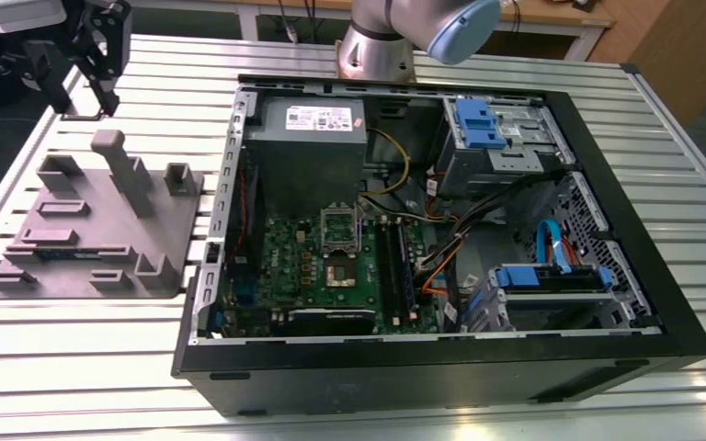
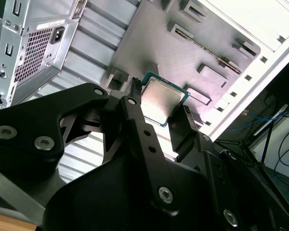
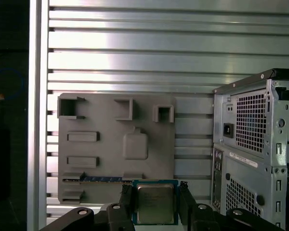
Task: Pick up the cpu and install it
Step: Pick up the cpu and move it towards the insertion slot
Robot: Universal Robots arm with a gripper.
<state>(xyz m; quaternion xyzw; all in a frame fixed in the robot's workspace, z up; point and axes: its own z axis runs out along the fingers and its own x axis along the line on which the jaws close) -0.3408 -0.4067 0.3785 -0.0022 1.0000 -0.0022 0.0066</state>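
The cpu (image 3: 155,202), a thin square chip with a silver-grey metal top and a teal rim, sits flat between the black fingers of my gripper (image 3: 155,195), which is shut on two of its edges. In the second wrist view the cpu (image 2: 161,98) hangs above the grey fixture plate (image 2: 183,53), pinched by the gripper (image 2: 160,103). In the exterior view the gripper (image 1: 98,96) hovers high at the far left, above the table beyond the fixture plate (image 1: 96,230). The open computer case (image 1: 451,239) lies to the exterior view's right, its motherboard socket (image 1: 338,266) uncovered.
The fixture plate (image 3: 111,159) has raised posts and slots, and a memory stick (image 3: 101,178) lies in one slot. The case's rear panel (image 3: 250,144) stands close beside it. A grey power supply (image 1: 304,138), blue drive brackets (image 1: 482,124) and cables fill the case. The table is slatted aluminium (image 1: 84,367).
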